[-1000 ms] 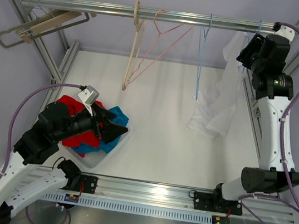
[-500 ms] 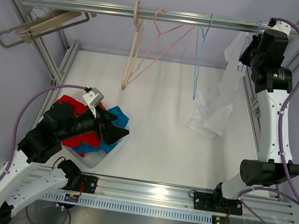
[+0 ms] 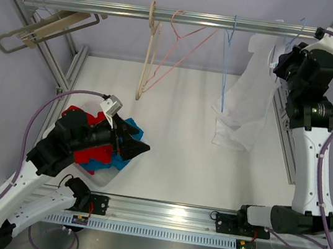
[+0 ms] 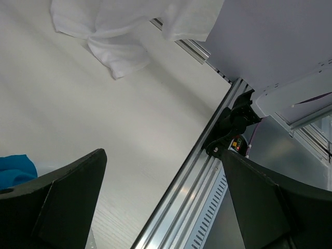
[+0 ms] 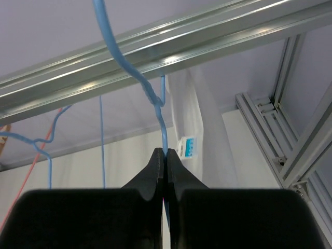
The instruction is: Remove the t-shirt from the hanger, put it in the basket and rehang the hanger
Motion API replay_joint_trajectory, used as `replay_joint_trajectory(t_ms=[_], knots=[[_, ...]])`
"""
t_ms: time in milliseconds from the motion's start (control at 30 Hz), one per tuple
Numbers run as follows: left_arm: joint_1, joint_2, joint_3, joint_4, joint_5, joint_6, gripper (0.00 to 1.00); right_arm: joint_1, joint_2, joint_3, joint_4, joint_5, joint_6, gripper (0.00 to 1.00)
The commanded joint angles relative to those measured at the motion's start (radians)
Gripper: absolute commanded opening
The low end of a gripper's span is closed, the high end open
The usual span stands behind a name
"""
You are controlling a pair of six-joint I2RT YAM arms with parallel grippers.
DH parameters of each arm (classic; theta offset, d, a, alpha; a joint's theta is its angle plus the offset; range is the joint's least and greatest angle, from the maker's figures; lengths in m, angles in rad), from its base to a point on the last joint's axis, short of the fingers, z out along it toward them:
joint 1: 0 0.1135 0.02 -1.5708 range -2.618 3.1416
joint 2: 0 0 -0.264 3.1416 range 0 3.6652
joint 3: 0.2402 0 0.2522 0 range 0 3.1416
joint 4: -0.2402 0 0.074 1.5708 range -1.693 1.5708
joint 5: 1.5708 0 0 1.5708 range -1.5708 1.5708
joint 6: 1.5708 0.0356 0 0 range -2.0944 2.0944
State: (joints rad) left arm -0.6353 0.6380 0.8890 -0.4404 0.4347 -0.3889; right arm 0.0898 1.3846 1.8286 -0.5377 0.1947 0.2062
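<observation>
While the left pincer (image 3: 133, 143) hangs spread and empty over a clear bin (image 3: 103, 178) of red and blue clothes at the near edge, the work sits with the other arm; farther out and well apart from that left pincer, the white t-shirt (image 3: 244, 105) drapes toward the table, its hem loose; above the hem, the right pincer (image 5: 165, 154) is pressed together on the neck of the blue wire hanger (image 5: 154, 99), just under the twist; the shirt's collar and small label lie just behind its fingertips, still on the hanger; above the pincer the hook rises across the rail (image 5: 218, 36) and out of the wrist view, so whether it is clear of the rail cannot be told. On this evidence the hanger is secured and little more; the shirt has yet to be drawn off, a job that likely falls to the idle left pincer.
</observation>
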Motion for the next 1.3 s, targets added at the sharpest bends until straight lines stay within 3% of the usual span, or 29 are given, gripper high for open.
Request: replay_joint_trajectory(t_ms=[0,200,433,733,1033,1267], knots=[[-0.047,0.026,0.053,0.074,0.035,-0.021,0.99,-0.005,-0.114,-0.159,0.171,-0.026,0.05,0.0],[-0.237,0.11,0.093,0.092,-0.088,-0.025,0.99,0.039,-0.313,-0.517,0.284,0.006,0.165,0.0],[-0.527,0.317,0.168,0.181,-0.313,-0.03,0.99,0.315,-0.534,-0.667,0.226,0.291,0.226,0.0],[-0.748,0.646,0.367,0.296,-0.479,-0.059,0.99,0.376,-0.622,-0.546,0.157,0.328,0.213,0.0],[-0.846,0.894,0.551,0.341,-0.697,-0.039,0.99,0.376,-0.65,-0.436,0.117,0.21,0.233,0.0],[-0.857,1.049,0.676,0.339,-0.852,0.005,0.99,0.376,-0.699,-0.417,0.078,0.141,0.236,0.0]])
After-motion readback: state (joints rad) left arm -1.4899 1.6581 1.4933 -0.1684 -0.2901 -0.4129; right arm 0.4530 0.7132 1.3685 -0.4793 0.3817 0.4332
